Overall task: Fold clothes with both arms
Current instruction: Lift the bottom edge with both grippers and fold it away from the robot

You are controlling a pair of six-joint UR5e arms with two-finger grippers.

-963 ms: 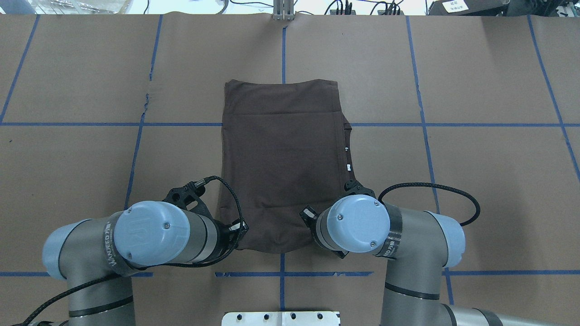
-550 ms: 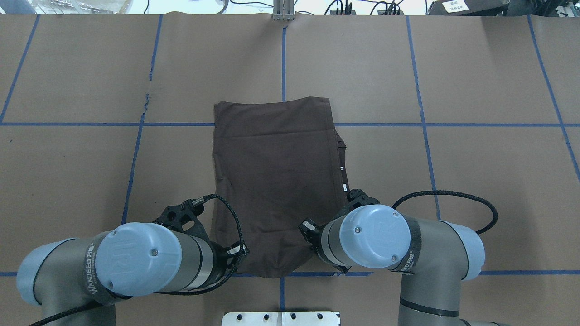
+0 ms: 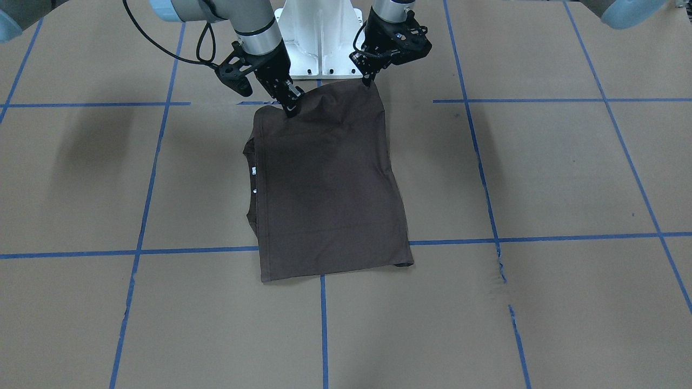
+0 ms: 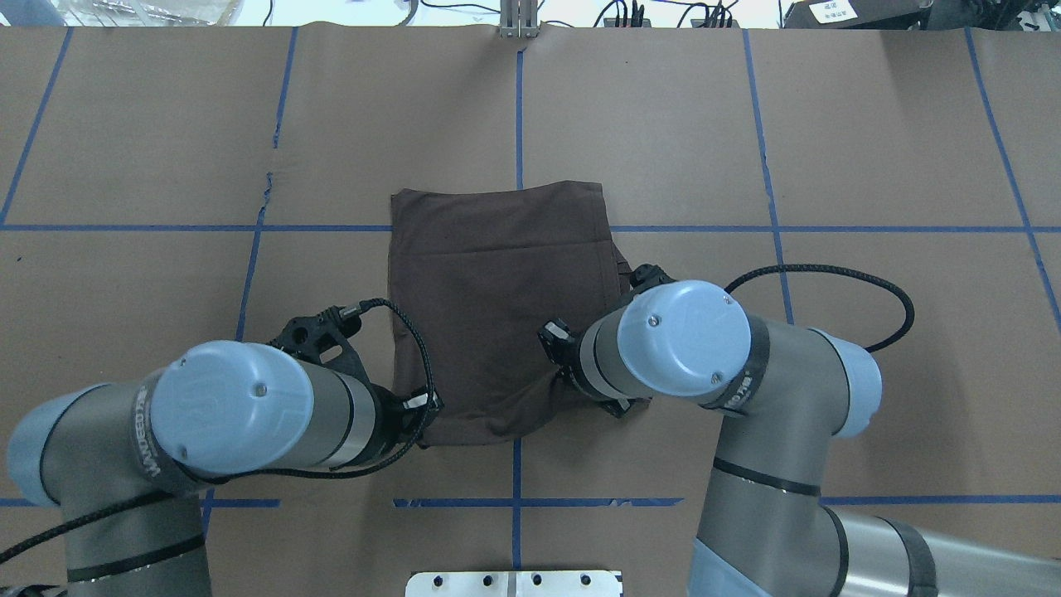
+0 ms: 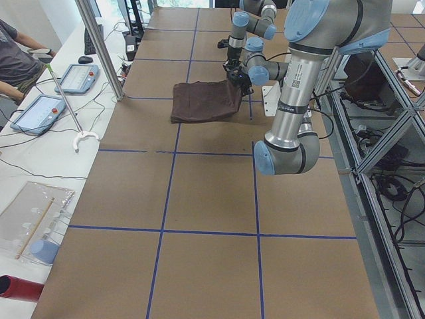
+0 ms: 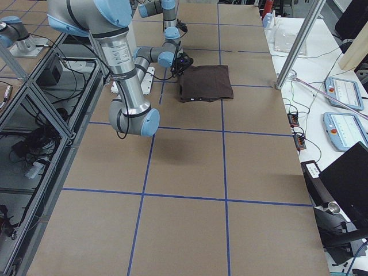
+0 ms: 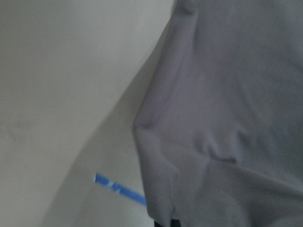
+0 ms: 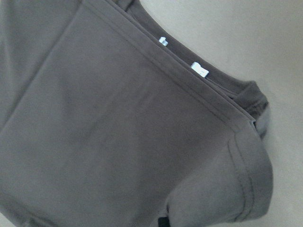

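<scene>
The dark brown-grey T-shirt (image 3: 330,183) lies as a long folded rectangle in the middle of the table (image 4: 497,274). Its end nearest the robot is lifted off the surface. My left gripper (image 3: 370,81) is shut on one near corner of the T-shirt. My right gripper (image 3: 291,107) is shut on the near edge, in from the other corner. In the overhead view both wrists hide the fingertips. The right wrist view shows layered hems and small white tags (image 8: 200,69) along the shirt's side edge. Hanging cloth (image 7: 227,94) fills the right part of the left wrist view.
Brown paper with blue tape lines (image 3: 486,237) covers the table. The white pedestal base (image 3: 319,32) stands just behind the grippers. A side bench with tablets (image 5: 40,109), a metal post (image 5: 99,46) and a seated person (image 5: 13,53) lies beyond the far table edge.
First both arms dragged the T-shirt toward the robot. Since then they have moved forward, carrying the near end up and away from the robot while the far edge stayed put.
</scene>
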